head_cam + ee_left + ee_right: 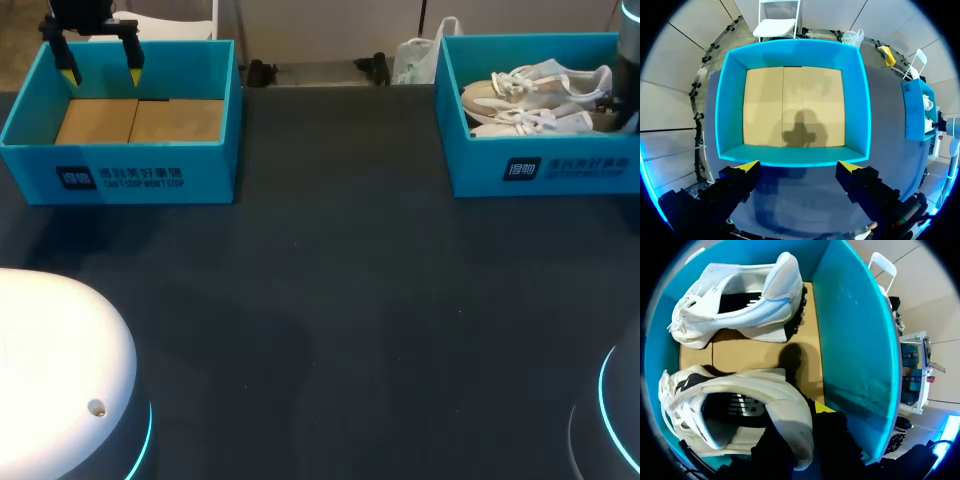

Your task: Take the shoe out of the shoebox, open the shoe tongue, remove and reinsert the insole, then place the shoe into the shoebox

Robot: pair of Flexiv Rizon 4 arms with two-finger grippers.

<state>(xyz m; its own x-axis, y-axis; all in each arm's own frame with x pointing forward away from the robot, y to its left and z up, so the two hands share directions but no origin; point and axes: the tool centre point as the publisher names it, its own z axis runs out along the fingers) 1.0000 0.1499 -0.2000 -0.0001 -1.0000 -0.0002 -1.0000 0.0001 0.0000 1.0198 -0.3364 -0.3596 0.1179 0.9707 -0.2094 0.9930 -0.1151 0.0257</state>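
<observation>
The nearer shoe (pixel 740 395) lies beside the other shoe (pixel 740 295) in my right box (pixel 855 340). Its heel sits right at my right gripper (pixel 805 437), down inside the box; that gripper has hold of it. Well apart across the table (pixel 330 300), my left gripper (pixel 797 167) hangs wide open, holding nothing, over the left box (pixel 150 175).

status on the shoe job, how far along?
Done: nothing; both shoes lie in the right shoebox. In hand: right gripper is down at the heel of the nearer shoe, gripping it; left gripper hangs open over the empty left shoebox. Left: take out, tongue, insole, put back.
</observation>
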